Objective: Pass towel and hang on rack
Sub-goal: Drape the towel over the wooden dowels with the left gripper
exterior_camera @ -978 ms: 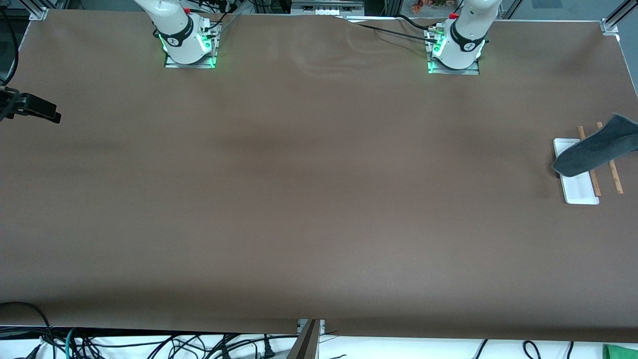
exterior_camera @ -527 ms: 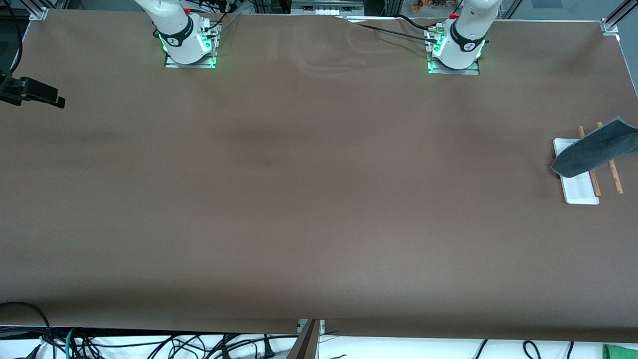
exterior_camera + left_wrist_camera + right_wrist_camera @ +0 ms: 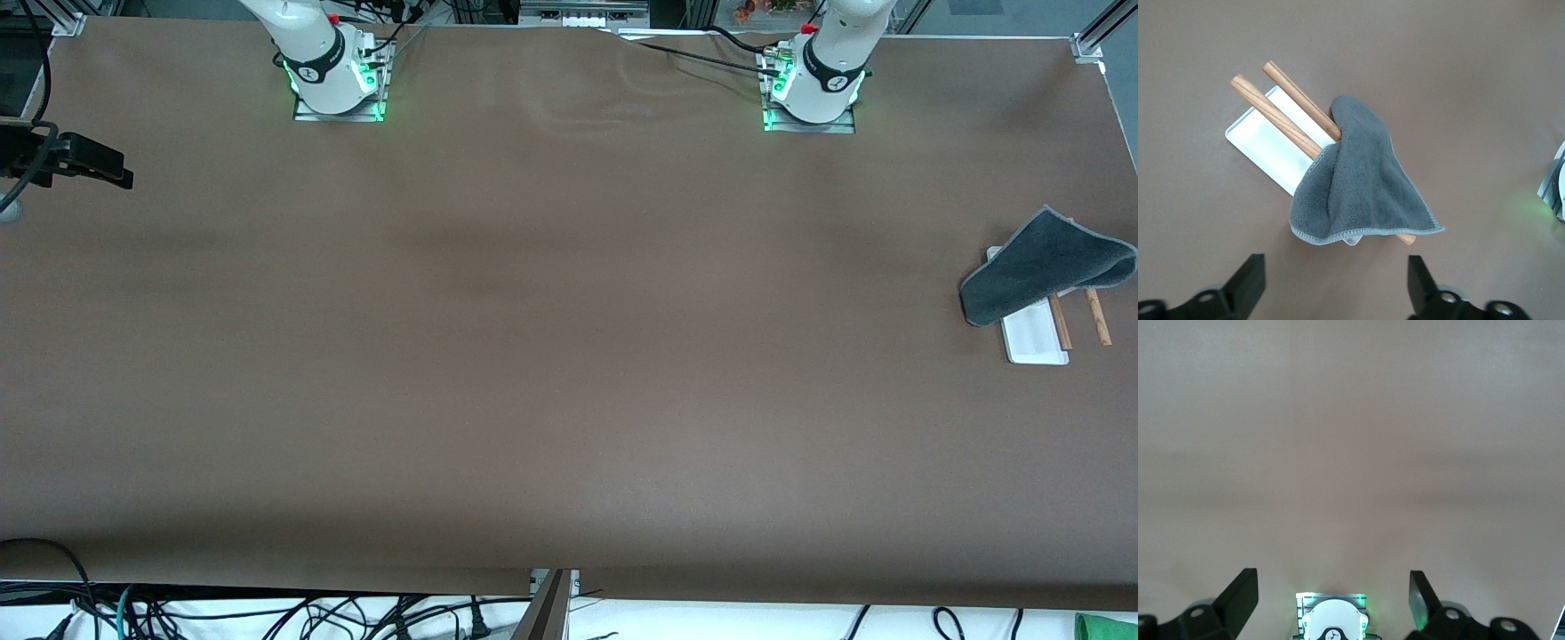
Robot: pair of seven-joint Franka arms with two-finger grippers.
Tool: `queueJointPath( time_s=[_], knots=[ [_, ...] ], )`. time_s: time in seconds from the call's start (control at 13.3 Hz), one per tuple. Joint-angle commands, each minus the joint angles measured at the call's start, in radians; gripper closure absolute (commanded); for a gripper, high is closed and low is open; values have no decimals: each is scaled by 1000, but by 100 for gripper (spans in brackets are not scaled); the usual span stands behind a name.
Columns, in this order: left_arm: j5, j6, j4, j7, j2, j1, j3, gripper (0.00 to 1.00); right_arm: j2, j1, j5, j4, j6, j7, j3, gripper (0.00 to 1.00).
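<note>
The towel [image 3: 1361, 187] is lying draped over the two wooden rods of the rack [image 3: 1036, 333], one end sagging toward the white base and the table, so by my reading the hanging step is done or nearly so. The left gripper [image 3: 1336, 287] is hovering directly above the rack with its jaws spread wide and holding nothing, the cloth hanging free below them. The right gripper [image 3: 1333, 603] is waiting well apart from the rack, toward the right arm's end of the table, jaws likewise standing wide and empty over bare table [image 3: 533, 356].
</note>
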Motion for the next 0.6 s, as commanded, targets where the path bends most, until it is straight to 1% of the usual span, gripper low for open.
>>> queueJointPath(
  time_s=[0.0, 0.15, 0.3, 0.45, 0.53],
  knots=[
    [9, -31, 26, 20, 4, 9, -9, 0, 8, 8, -16, 4, 7, -15, 1, 0],
    [9, -48, 28, 19, -19, 8, -11, 0, 10, 8, -12, 6, 8, -15, 1, 0],
    [10, -54, 26, 0, -65, 0, -15, 0, 13, 8, -10, 6, 10, -15, 1, 0],
    [18, -77, 26, -116, -106, -21, -26, 0, 14, 8, -12, 8, 16, -15, 1, 0],
    [24, -80, 22, -186, -123, -62, -26, 0, 16, 8, -12, 6, 17, -15, 1, 0]
  ],
)
